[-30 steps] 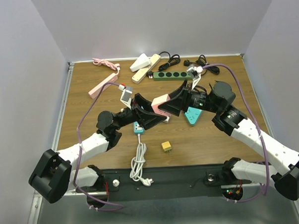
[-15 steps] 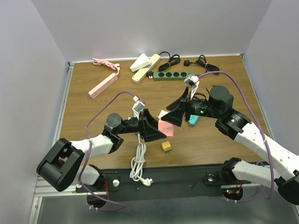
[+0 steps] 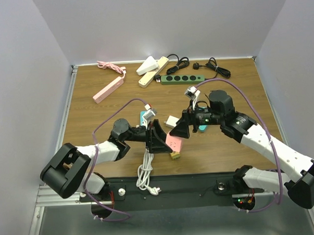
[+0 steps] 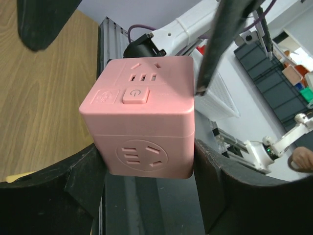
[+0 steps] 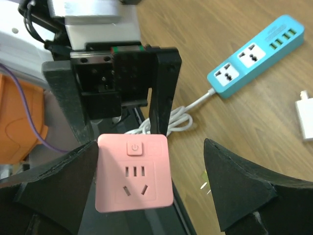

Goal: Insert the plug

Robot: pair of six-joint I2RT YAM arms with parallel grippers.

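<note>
Wooden tabletop, near its front edge: the left gripper [image 3: 159, 138] clamps a pink cube socket [image 4: 144, 117] with 1 socket face turned toward the right gripper [image 5: 150, 144], whose 2 fingers are spread wide and empty. A small yellow plug [image 3: 175, 155] lies on the table just beside the cube; the cube is probably the right arm's pick.

Bright, even light; left fingers [image 4: 39, 205] slightly soft-focused.

Yellow block [image 3: 175, 156] half hidden beneath pink socket cube [image 3: 175, 141].
</note>
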